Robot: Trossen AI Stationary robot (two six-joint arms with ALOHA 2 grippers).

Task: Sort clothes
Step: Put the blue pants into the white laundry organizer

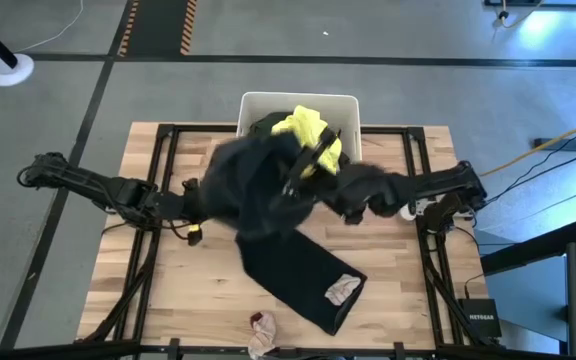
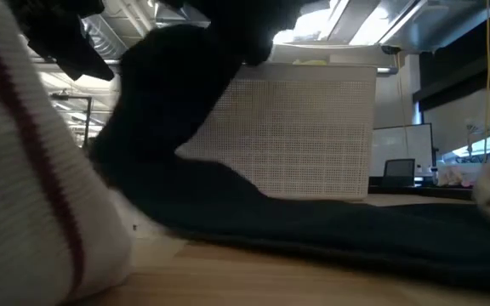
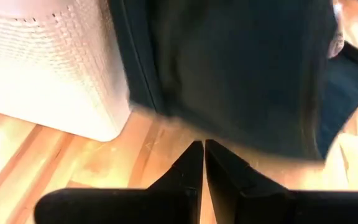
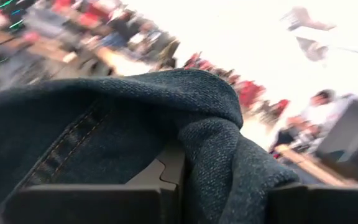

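Dark jeans (image 1: 268,215) hang from my right gripper (image 1: 306,168), which is shut on them just in front of the white bin (image 1: 298,103). Their lower part (image 1: 303,275) lies spread on the wooden table. In the low view the jeans (image 2: 168,110) hang in front of the bin (image 2: 313,127). A bright yellow top (image 1: 303,130) lies in the bin. My left gripper (image 3: 204,149) is shut and empty, well above the table just left of the hanging jeans (image 3: 241,68); it also shows in the high view (image 1: 200,207). My right gripper holds a bunched fold of the jeans' denim (image 4: 210,124), next to a stitched seam (image 4: 73,146). The cloth lies over the fingers (image 4: 166,177) and hides their tips. The upper part is lifted clear and hangs; the lower part rests on the table.
A small pale piece (image 1: 344,290) lies on the jeans' lower end. A small pink and white piece (image 1: 263,332) lies at the table's near edge. A white piece with maroon stripes (image 2: 24,170) fills the low view's left. Bare wood (image 1: 168,280) lies at the near left.
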